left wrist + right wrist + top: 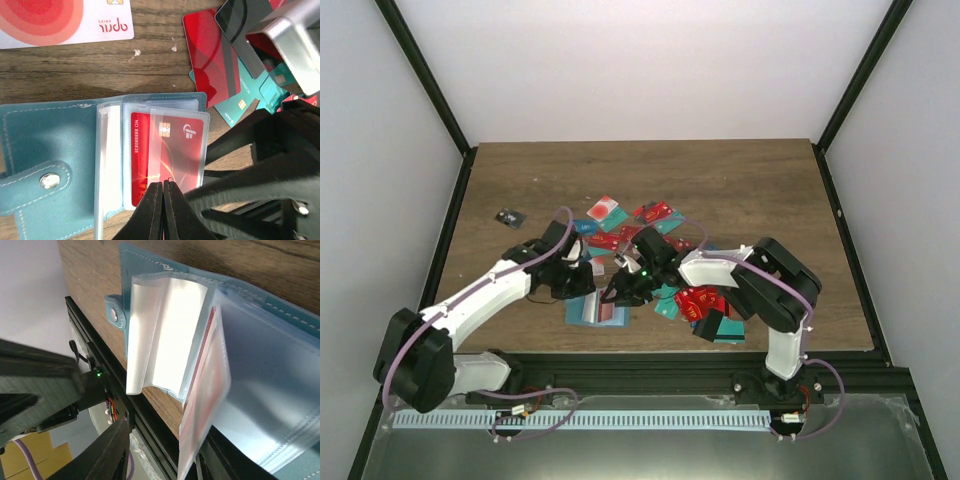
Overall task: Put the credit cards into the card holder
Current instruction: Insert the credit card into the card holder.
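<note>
Lying open toward the near edge of the table (750,185), the card holder (592,312) has its near side a little way from the black rail (670,362) that borders the wood. The far quarter of the tabletop is bare brown grain out to the black frame, and one small black object (508,217) lies well apart on the far left. The credit cards (698,300) crowd the middle and right in a loose overlapping heap of glossy red, teal and white.

The left gripper (163,192) has its thin black fingers pressed together, their tips away from a clear plastic sleeve (172,112) that holds a red card (170,150) with a chip. Soft teal leather with pale stitching and a round metal snap (50,180) makes up the holder's cover.

The right gripper (169,432) stands with its jaws apart at the sleeves' right edge, the card-filled sleeve hanging between them; whether it pinches the sleeve cannot be told. A white card (65,17) with a red blot lies just beyond the holder.
</note>
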You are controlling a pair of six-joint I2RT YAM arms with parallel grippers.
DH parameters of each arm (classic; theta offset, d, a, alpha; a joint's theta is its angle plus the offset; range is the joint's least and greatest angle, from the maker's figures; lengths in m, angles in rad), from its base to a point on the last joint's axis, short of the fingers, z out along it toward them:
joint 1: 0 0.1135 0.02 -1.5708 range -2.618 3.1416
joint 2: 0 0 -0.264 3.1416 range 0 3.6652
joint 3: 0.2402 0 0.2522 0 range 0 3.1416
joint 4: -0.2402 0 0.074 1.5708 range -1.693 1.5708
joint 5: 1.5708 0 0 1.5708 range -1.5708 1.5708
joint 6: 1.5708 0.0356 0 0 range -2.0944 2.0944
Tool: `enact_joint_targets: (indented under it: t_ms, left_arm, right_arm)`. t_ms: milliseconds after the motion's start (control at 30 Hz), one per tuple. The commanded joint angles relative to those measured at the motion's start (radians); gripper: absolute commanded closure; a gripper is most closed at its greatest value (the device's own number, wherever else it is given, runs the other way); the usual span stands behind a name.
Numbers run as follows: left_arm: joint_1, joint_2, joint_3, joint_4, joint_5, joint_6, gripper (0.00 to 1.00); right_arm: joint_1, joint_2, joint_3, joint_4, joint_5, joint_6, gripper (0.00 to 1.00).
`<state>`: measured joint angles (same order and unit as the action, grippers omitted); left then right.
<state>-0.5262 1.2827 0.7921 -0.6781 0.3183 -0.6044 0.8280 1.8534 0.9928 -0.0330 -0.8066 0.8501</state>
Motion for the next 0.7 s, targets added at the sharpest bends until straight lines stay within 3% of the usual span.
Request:
enact_joint_targets:
  t_ms: [0, 367, 667]
  left_arm:
    - [0.001, -0.049, 0.052, -0.101, -0.059, -0.022, 0.96]
    - [0.028, -0.164, 0.118, -0.231, -0.157, -0.034, 0.96]
    - [0.046, -0.247, 0.082, -0.271, -0.16, -0.037, 0.96]
  right_arm:
    - [0.009, 0.024, 0.049, -0.021, -0.004, -0.005, 0.61]
    - [0.083, 0.184, 0.319, -0.09, -0.045, -0.022, 0.59]
    - [0.103, 0.261, 0.481, -0.146, -0.078, -0.049, 0.56]
